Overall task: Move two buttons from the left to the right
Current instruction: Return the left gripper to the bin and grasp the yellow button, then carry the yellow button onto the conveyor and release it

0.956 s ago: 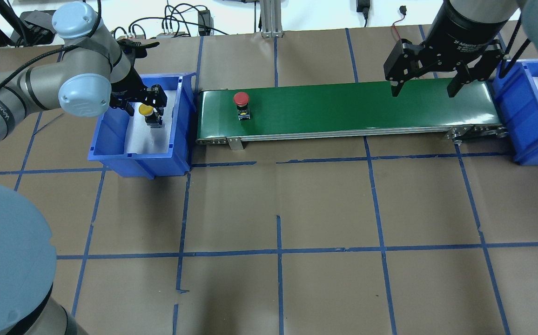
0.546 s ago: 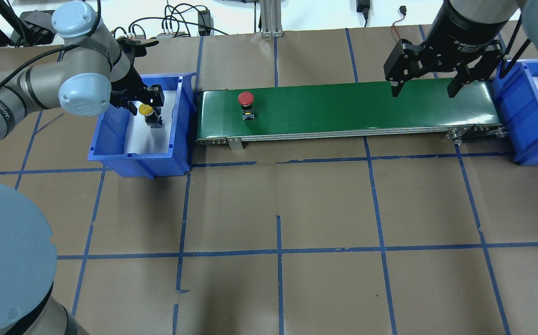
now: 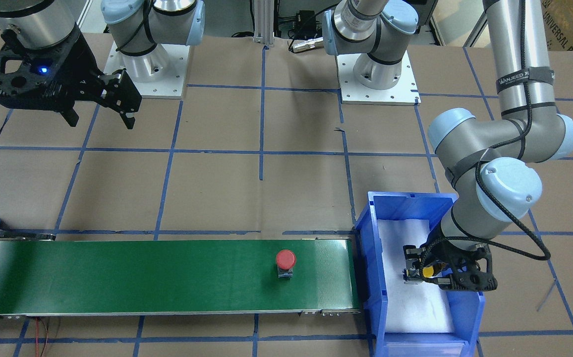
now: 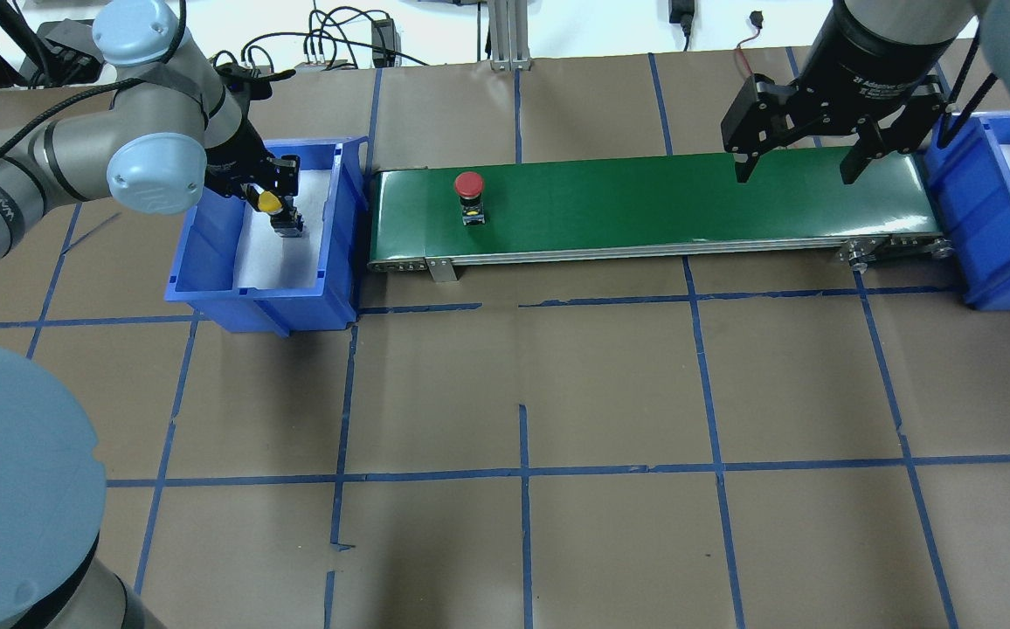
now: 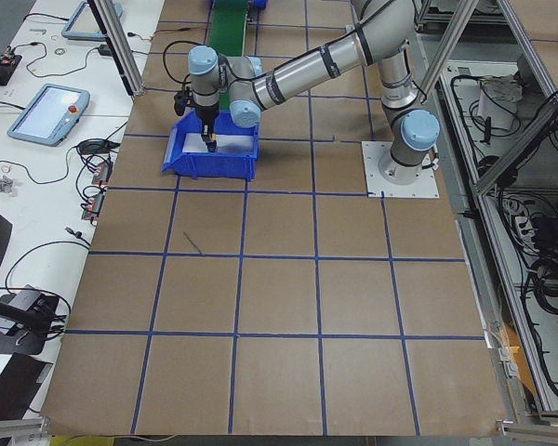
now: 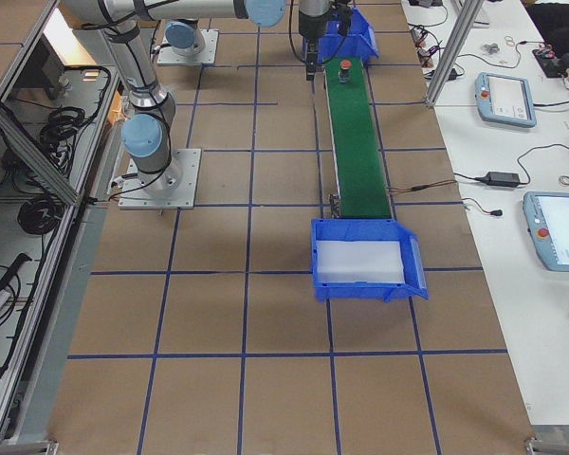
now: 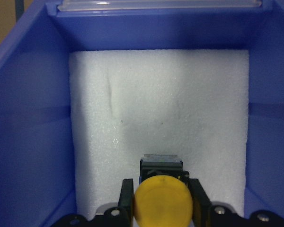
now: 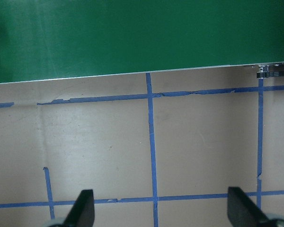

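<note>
- Overhead exterior view: the left gripper (image 4: pixel 272 199) has its fingers (image 7: pixel 127 198) pinched on the yellow button (image 7: pixel 162 204), held between them in the blue bin (image 4: pixel 265 306) over white foam (image 7: pixel 156 104).
- The right gripper (image 4: pixel 795 173) has its fingers (image 8: pixel 84 208) spread wide and empty, near the green belt (image 4: pixel 645 205).
- The red button (image 4: pixel 469 184) stands on the belt, well apart from both pairs of fingers and nearer the left pair.

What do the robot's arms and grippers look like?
The left arm and right arm are grey tubes with pale blue joint caps. A black cable runs along the left, under black straps lettered white. The left gripper and right gripper are black, two-fingered; the right shows a blue light.
</note>
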Available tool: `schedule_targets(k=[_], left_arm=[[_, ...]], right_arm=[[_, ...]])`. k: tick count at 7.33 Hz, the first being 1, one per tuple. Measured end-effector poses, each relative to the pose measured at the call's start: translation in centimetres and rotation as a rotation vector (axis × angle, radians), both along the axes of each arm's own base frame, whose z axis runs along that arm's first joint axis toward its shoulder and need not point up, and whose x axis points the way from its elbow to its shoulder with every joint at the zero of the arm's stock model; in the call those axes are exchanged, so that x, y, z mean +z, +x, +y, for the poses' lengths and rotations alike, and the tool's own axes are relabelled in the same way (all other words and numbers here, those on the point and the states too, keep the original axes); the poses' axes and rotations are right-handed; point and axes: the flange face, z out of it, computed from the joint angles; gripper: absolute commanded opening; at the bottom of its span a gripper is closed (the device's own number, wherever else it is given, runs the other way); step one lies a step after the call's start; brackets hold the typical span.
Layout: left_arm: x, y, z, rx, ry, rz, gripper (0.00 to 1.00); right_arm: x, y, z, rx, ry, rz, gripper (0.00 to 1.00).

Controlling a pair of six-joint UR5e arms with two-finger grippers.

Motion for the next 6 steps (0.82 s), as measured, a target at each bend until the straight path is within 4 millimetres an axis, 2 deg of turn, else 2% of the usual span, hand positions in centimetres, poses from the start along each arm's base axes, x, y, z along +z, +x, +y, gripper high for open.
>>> schedule_targets(k=[2,3,4,6], left_arm=[[7.3,-0.2,1.9,-0.006,-0.051,-0.015,0.32],[10.0,-0.4,2.9,-0.002,-0.051,-0.016,0.32],[11.4,-0.5,3.4,0.0,-0.049,-0.015,0.32],[11.7,-1.4,3.7,0.012,-0.042,-0.007,0.29]], right_arm=[[0.1,0.0,0.1,0.0,0.0,0.0,1.0],[0.1,0.0,0.1,-0.001,0.0,0.0,1.0],[0.1,0.0,0.1,-0.001,0.001,0.0,1.0],[0.1,0.0,0.1,-0.002,0.001,0.0,1.0]])
